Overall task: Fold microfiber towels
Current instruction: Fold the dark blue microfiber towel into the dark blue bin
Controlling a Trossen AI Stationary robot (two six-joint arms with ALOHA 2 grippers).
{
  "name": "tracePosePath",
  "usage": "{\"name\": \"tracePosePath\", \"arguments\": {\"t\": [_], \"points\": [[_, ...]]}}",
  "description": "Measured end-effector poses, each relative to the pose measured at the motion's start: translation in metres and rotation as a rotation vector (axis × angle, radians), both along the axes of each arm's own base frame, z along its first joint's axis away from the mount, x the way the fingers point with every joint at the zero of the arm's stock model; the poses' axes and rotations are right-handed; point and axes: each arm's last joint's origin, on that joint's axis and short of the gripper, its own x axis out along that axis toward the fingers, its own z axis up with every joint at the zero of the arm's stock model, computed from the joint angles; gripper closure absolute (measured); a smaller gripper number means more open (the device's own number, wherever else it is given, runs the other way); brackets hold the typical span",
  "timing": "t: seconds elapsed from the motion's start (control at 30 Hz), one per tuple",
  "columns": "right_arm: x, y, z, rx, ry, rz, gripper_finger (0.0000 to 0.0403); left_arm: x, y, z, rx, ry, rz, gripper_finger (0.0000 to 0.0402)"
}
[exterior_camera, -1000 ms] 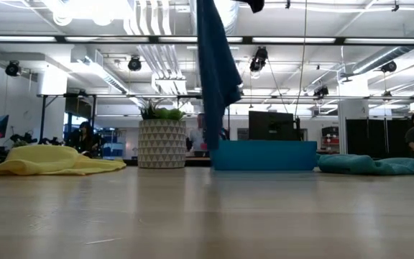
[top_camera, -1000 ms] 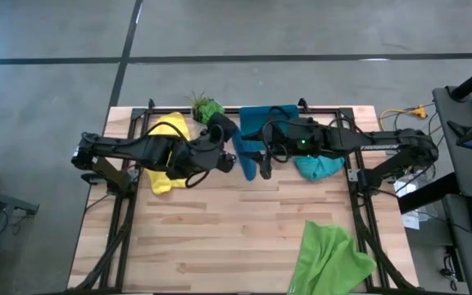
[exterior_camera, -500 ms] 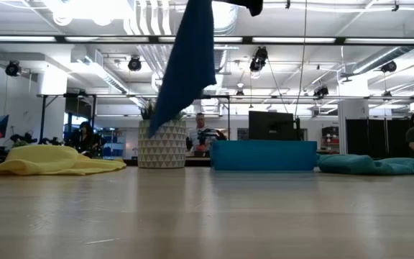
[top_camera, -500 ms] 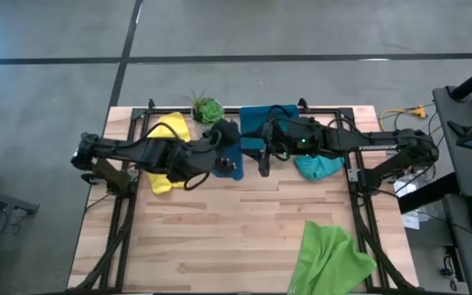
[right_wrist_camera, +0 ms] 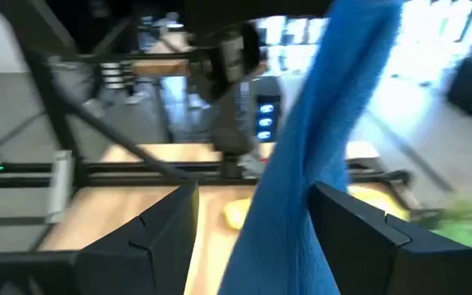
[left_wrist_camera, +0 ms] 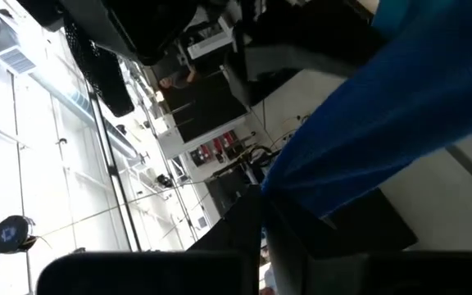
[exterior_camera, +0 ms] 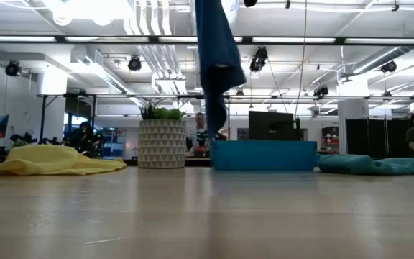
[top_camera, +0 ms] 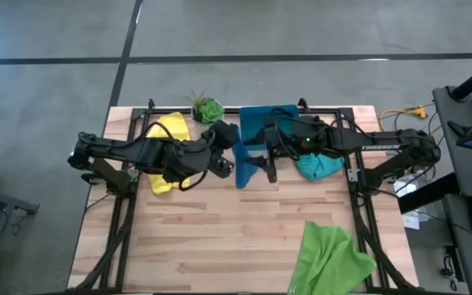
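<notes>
Overhead view of a wooden table [top_camera: 220, 238]. Two dark arms reach toward the middle from either side. The left gripper [top_camera: 222, 166] and right gripper [top_camera: 269, 168] meet at a blue towel [top_camera: 248, 166]. Behind it sits a teal tray [top_camera: 260, 119]. A yellow towel [top_camera: 167, 129] lies far left beside a plant [top_camera: 206, 108], a teal towel [top_camera: 318, 168] right, a green towel [top_camera: 330, 258] near right.

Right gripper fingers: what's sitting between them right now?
The blue towel hangs between the open right gripper fingers, untouched by either, as the right wrist view shows. The shut left gripper holds it aloft, clear of the table in the low view.
</notes>
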Motion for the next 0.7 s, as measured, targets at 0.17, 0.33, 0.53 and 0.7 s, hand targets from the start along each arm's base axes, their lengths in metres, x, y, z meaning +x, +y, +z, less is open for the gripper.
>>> {"name": "tracePosePath", "arguments": {"t": [0.17, 0.33, 0.53, 0.7], "points": [[0.008, 0.001, -0.020, 0.068, 0.072, 0.037, 0.0179, 0.001, 0.005, 0.002, -0.003, -0.012, 0.016, 0.0402], [0.012, 0.001, -0.030, 0.101, 0.103, 0.028, 0.0179, 0.001, 0.009, 0.002, -0.002, -0.010, 0.027, 0.0402], [0.017, 0.000, -0.037, 0.103, 0.122, 0.027, 0.0179, 0.000, 0.009, 0.002, -0.003, -0.013, 0.028, 0.0402], [0.023, 0.000, -0.046, 0.109, 0.155, 0.024, 0.0179, 0.000, 0.009, 0.002, -0.004, -0.014, 0.029, 0.0402]]}}
